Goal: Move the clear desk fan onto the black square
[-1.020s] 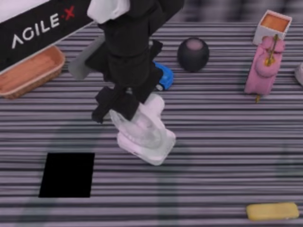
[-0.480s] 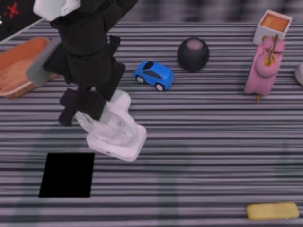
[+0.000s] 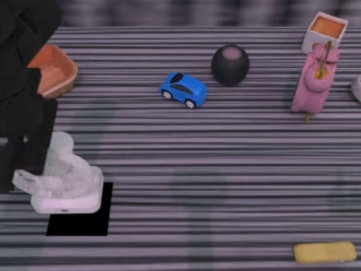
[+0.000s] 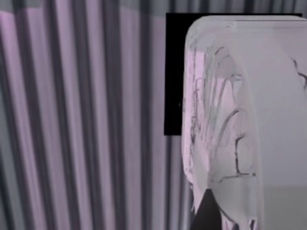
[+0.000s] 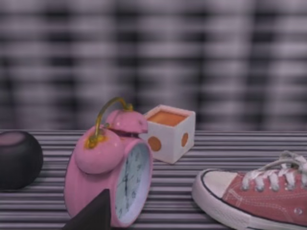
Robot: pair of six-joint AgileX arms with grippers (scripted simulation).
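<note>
A: Top view, item one?
B: Clear desk fan [image 3: 65, 183], at eight o'clock held above the striped table [image 3: 237, 158], its pale base overlapping the upper left corner of the black square [image 3: 84, 217]. Left gripper [image 3: 25, 161] at nine o'clock, black fingers pinching the fan's caged head from the left.

A: Other stock in that view?
B: Blue toy car [image 3: 183, 89] at twelve o'clock; black ball speaker [image 3: 230, 64] just beside it toward one o'clock, apart. Pink alarm clock [image 3: 316, 79] at two o'clock, white cube with orange top [image 3: 324, 29] touching its far side. Yellow sponge [image 3: 324, 252] at five o'clock. Wicker basket [image 3: 53, 70] at ten o'clock, partly behind the left arm.

A: Left wrist view?
B: Fan [image 4: 240, 115] fills one side, close up; black square [image 4: 173, 72] partly hidden behind it; striped table [image 4: 81, 120] alongside.

A: Right wrist view?
B: Pink alarm clock [image 5: 112, 165], white cube [image 5: 170, 132] behind it, red sneaker [image 5: 254, 194], speaker [image 5: 19, 158]. One dark fingertip of the right gripper [image 5: 93, 215] shows at the edge; cannot tell whether its fingers are spread.
</note>
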